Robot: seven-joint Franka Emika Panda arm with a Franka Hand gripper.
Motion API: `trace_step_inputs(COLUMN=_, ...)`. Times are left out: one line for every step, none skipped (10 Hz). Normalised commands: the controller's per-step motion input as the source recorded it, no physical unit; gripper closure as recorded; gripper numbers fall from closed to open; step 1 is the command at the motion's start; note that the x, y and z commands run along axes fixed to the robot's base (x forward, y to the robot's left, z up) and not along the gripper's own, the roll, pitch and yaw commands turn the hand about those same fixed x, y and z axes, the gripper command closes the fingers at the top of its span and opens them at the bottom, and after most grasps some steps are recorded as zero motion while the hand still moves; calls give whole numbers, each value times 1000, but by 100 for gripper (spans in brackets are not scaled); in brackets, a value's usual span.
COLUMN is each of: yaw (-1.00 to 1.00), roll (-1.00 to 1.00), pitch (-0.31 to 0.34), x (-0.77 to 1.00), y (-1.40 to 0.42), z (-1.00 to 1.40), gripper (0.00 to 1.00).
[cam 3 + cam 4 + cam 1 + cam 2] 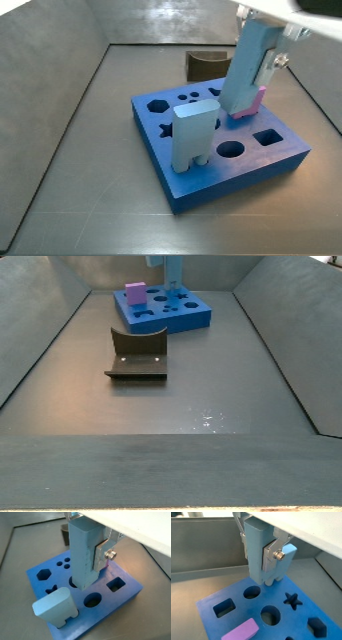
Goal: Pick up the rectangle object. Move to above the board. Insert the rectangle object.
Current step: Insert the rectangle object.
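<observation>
I see my pincer [101, 566] up above the board [120, 597], and it is pinching the rectangle object [85, 552] between its flat silver fingers [101, 549]. The rectangle object is a long light blue bar, and it hangs straight down with its low end right over a round hole [252, 592] in the board. In both wrist views the bar's low end is still well above the top of the board. The board is a thick deep blue square that sits on the dark floor of the bin. In a side view I see the pincer [254, 95] holding the bar [250, 60] over the middle of the board [227, 170]. A wide pale block [194, 135] stands up in the board near one corner, close to the bar but not touching it. A small pink block [249, 106] sits on the board just behind the bar. In a wrist view the pink block [241, 631] lies close to the middle of one edge of the board. The board also has a star hole [292, 600], a square hole [115, 585] and some small round holes [63, 563]. In a side view the dark fixture [138, 354] stands on the floor, well apart from the board [167, 314].
</observation>
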Motion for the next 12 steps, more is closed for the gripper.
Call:
trace_step_inputs(yaw=-1000, roll=0, pitch=0, x=0, y=0, z=-214, gripper=100)
trace_step_inputs(yaw=-909, roll=0, pitch=31, x=31, y=-14, z=-114, gripper=100)
trace_step_inputs(yaw=0, roll=0, pitch=40, x=57, y=0, z=-11, gripper=100)
trace_step_inputs(yaw=-74, roll=40, pitch=177, x=320, y=0, z=-83, gripper=100)
trace_step_inputs(yaw=-109, roll=86, pitch=303, x=603, y=0, z=-109, gripper=100)
trace_step_inputs(yaw=-131, roll=74, pitch=371, x=757, y=0, z=-109, gripper=100)
trace_step_inputs(yaw=-171, roll=69, pitch=377, x=631, y=0, z=-31, gripper=100)
trace_step_inputs(yaw=-149, roll=86, pitch=409, x=666, y=0, z=-23, gripper=100)
trace_step_inputs(yaw=-220, roll=29, pitch=303, x=689, y=0, z=-3, gripper=100)
trace_step_inputs(yaw=-263, roll=0, pitch=269, x=651, y=-3, z=0, gripper=100)
trace_step_inputs(yaw=-237, roll=0, pitch=174, x=746, y=0, z=0, gripper=100)
trace_step_inputs(yaw=0, roll=0, pitch=100, x=906, y=0, z=103, gripper=100)
